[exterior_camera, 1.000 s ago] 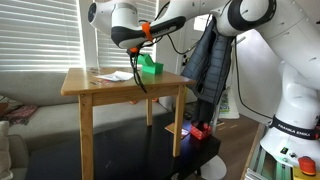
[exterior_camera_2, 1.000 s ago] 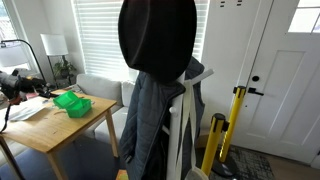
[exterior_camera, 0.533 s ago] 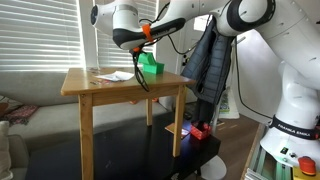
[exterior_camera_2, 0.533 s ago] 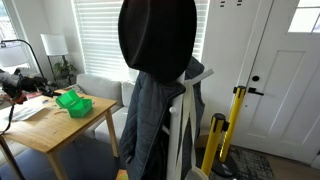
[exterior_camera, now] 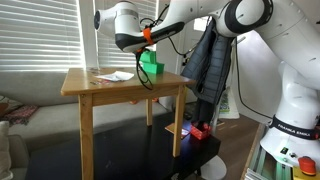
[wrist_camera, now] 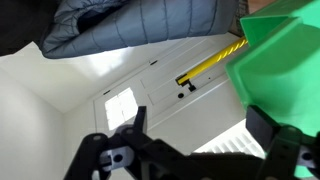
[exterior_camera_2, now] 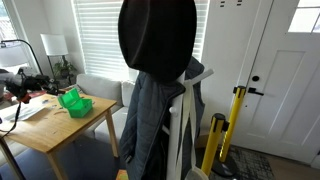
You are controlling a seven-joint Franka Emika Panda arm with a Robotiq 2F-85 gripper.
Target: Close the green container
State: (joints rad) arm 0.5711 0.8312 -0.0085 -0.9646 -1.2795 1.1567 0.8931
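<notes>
Wrist view alone: gripper (wrist_camera: 195,150) spread wide, clasping nothing, green container (wrist_camera: 285,60) just beyond 1 finger, jacket (wrist_camera: 150,25) and yellow pole (wrist_camera: 212,64) farther off. Both exterior views instead: container on the wooden table (exterior_camera: 95,84), right of white papers (exterior_camera: 115,75), with arm (exterior_camera: 120,20) bent down beside it.

The arm (exterior_camera: 178,14) stretches out sideways, and its pincer (wrist_camera: 200,121) holds both jaws wide apart
</notes>
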